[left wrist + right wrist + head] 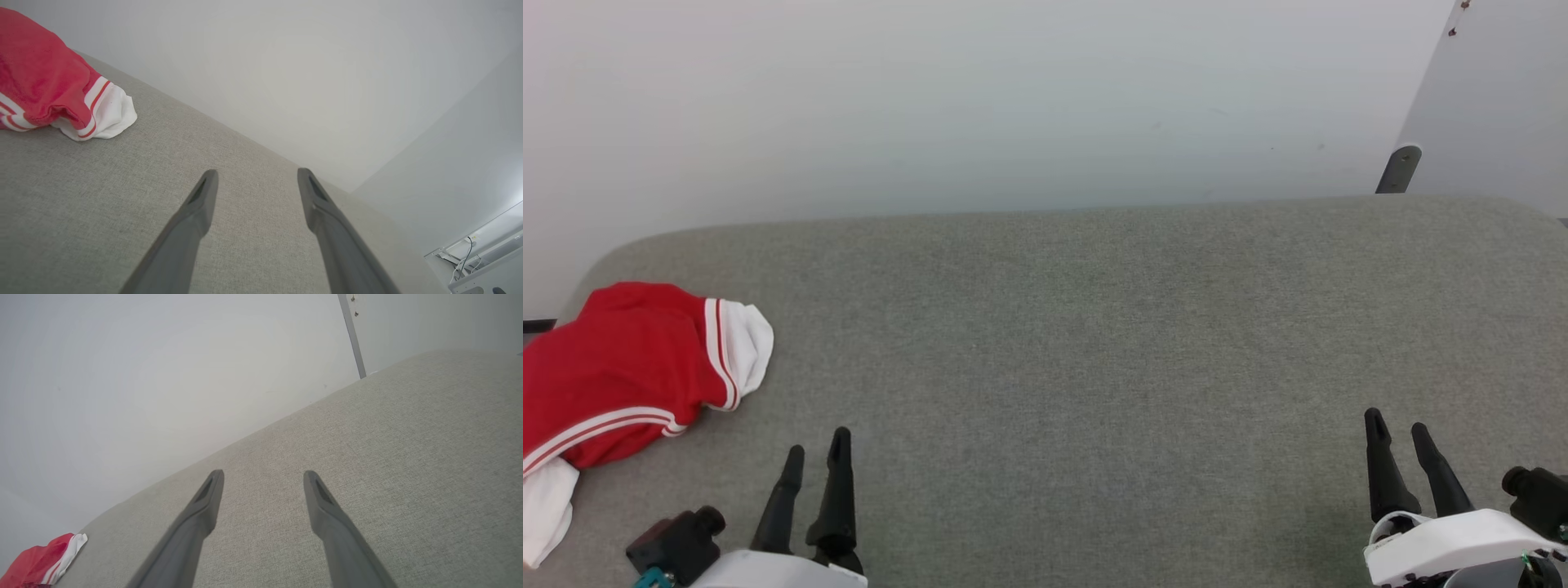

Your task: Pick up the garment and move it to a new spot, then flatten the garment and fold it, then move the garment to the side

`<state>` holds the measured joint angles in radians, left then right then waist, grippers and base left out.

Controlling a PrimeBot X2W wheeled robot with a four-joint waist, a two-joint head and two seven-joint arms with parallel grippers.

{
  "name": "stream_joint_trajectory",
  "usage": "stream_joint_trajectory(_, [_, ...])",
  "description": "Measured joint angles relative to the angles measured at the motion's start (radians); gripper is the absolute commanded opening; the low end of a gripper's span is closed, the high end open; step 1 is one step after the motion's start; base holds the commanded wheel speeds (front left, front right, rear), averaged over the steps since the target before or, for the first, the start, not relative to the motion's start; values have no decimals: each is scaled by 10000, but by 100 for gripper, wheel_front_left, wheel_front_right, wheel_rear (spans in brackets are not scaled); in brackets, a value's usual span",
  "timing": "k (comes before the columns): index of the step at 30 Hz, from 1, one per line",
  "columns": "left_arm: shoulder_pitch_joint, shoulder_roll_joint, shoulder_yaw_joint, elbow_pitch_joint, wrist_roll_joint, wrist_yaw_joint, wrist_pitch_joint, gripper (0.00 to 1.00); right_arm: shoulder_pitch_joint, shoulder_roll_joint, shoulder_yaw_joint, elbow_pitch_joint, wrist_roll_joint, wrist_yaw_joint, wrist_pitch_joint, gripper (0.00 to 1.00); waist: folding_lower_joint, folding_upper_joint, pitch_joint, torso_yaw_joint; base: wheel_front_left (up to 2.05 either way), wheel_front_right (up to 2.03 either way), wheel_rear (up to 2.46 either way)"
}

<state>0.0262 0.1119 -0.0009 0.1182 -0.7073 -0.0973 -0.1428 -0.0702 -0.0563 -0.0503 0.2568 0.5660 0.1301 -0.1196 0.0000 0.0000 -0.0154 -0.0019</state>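
The garment (621, 367) lies crumpled just left of my left end effector (817, 445), untouched; that and my right end effector (1396, 423) stand wide

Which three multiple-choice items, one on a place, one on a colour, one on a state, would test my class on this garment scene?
1. Where on the grey surface does the garment lie? A far left; B middle; C far right.
2. What colour are its sleeve ends? A blue; B white; C black.
3. How is the left hand? A open, empty; B shut on the garment; C shut, empty.
Key: 1 A, it lies at the surface's left edge in the head view; 2 B, they show white beside the red; 3 A, its fingers stand apart over bare surface.
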Motion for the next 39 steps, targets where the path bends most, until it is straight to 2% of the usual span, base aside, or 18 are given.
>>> stream_joint_trajectory(14, [157, -82, 81, -217, 1703, -198, -345, 100, 5, 31, 8, -90, -1484, 0, -276, 100, 0, 0, -55, -43, 0, 0, 0])
stream_joint_trajectory(39, [392, -69, -75, -560, 3850, -303, -874, 100, 35, 38, 146, -265, -3534, 0, -727, 100, 0, 0, -117, -64, 0, 0, 0])
